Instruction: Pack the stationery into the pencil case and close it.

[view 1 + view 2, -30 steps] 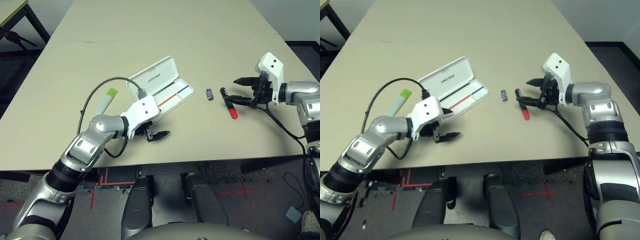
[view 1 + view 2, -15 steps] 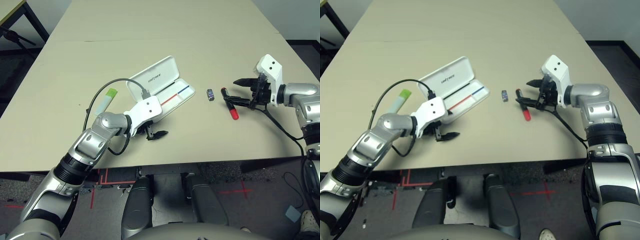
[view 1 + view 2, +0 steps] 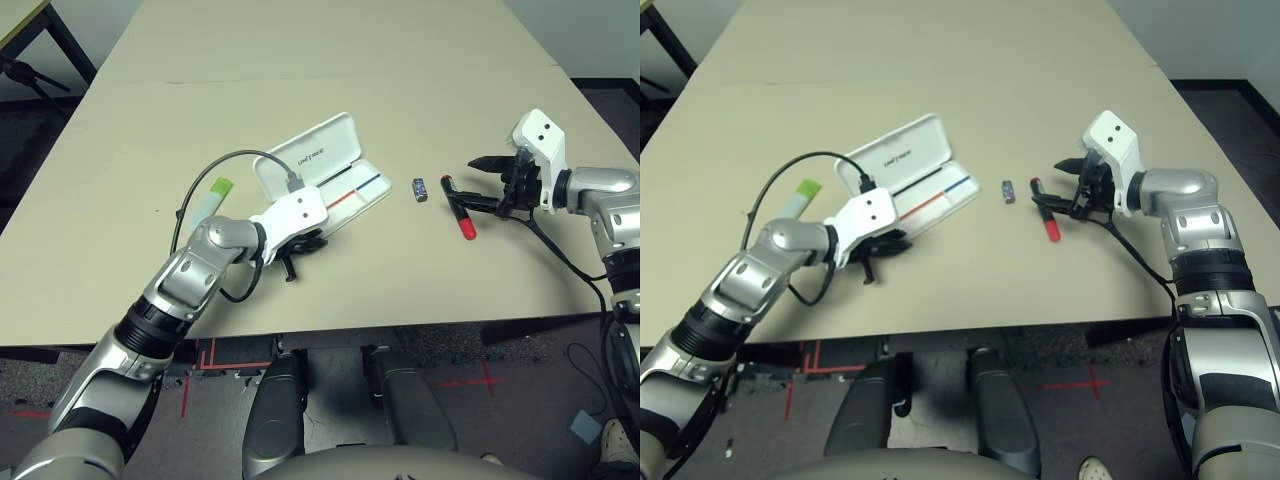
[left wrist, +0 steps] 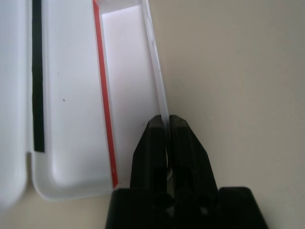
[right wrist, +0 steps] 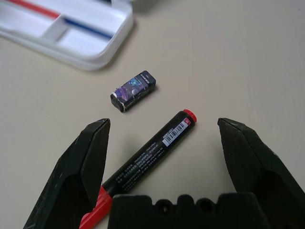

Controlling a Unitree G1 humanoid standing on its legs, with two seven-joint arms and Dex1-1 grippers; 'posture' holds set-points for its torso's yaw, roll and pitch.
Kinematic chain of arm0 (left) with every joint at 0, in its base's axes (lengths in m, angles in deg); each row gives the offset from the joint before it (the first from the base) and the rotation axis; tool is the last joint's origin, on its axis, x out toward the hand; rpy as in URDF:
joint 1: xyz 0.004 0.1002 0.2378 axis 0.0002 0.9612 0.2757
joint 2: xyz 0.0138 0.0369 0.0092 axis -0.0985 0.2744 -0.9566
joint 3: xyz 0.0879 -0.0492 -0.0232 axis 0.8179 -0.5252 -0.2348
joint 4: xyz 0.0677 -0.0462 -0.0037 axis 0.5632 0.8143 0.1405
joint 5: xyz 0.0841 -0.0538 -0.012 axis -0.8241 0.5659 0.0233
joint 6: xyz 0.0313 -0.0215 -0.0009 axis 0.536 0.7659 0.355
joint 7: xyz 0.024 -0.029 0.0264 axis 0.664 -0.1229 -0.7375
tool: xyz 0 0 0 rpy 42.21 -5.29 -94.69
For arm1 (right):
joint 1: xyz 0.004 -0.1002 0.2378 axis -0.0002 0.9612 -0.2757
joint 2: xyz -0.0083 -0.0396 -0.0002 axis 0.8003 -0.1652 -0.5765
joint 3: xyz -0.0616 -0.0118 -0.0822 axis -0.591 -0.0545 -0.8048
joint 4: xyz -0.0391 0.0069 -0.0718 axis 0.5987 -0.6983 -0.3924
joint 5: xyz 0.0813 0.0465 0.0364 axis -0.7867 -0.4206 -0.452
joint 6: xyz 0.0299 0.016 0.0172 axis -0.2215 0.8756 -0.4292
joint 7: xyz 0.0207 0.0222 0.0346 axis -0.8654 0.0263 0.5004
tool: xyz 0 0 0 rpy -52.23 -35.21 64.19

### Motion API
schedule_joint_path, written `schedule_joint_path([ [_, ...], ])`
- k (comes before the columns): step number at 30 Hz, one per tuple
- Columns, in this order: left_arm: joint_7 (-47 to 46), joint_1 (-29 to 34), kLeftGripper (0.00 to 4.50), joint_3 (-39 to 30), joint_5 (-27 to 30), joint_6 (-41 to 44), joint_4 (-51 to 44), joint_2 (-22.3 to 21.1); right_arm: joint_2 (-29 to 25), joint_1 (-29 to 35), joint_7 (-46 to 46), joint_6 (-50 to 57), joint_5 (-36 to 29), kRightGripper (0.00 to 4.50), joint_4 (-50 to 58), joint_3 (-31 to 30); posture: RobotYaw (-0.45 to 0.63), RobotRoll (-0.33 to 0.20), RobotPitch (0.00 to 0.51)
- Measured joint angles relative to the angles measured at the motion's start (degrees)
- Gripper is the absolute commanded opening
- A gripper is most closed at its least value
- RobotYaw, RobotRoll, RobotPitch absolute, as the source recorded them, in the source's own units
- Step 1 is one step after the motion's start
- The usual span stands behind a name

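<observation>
Right now my left gripper (image 4: 167, 125) is pinched shut on the thin front wall of the pencil case (image 3: 335, 178). I think I hold it there so the case cannot slide when things get pushed into it. The case is my landmark, so I will place all the rest from it. It lies open on the table (image 3: 300, 60), with its lid tipped up on the far side and its tray, with the red and blue stripe, facing me. The tray looks bare, so I judge no packing is done yet.

My right gripper (image 5: 164, 143) is well off to the right of the case. Its two fingers stand wide apart with nothing between them but air. They sit on either side of the red marker (image 3: 457, 208), which lies flat on the table, its red cap end toward me. I think I set them like that so they can close on the marker next.

Between the case and the marker lies the tiny dark block (image 3: 419, 189), just beside the tray's right end.

The highlighter (image 3: 210, 200), with its lime-green cap, lies on the left side of the case, near the lid. My left arm's cable loops close by it.
</observation>
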Motion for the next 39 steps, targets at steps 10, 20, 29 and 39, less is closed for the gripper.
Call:
schedule_joint_path([
  [10, 7.65, -0.34, 0.02, 0.65, -1.22, -8.74, 1.22, -4.96, 0.06, -0.04, 0.24, -0.51, -0.01, 4.50, -0.05, -0.04, 0.00, 0.000, 0.202],
  [20, 14.67, 1.86, 0.02, 0.40, -1.22, -16.45, -1.91, -10.01, 0.07, 1.91, 6.92, 3.38, -1.76, 4.50, 3.60, -0.52, 0.01, 0.000, 0.204],
  [29, 15.97, 4.50, 0.02, 0.00, -1.26, -17.72, -3.53, -11.04, -0.70, 4.20, 12.91, 9.66, -4.57, 4.50, 10.22, -1.93, 0.02, 0.000, 0.206],
  [39, 15.97, 5.08, 0.02, -0.33, -1.29, -18.12, -3.48, -11.04, -2.22, 5.53, 14.75, 11.07, -4.96, 4.50, 12.21, -2.55, 0.02, 0.000, 0.210],
])
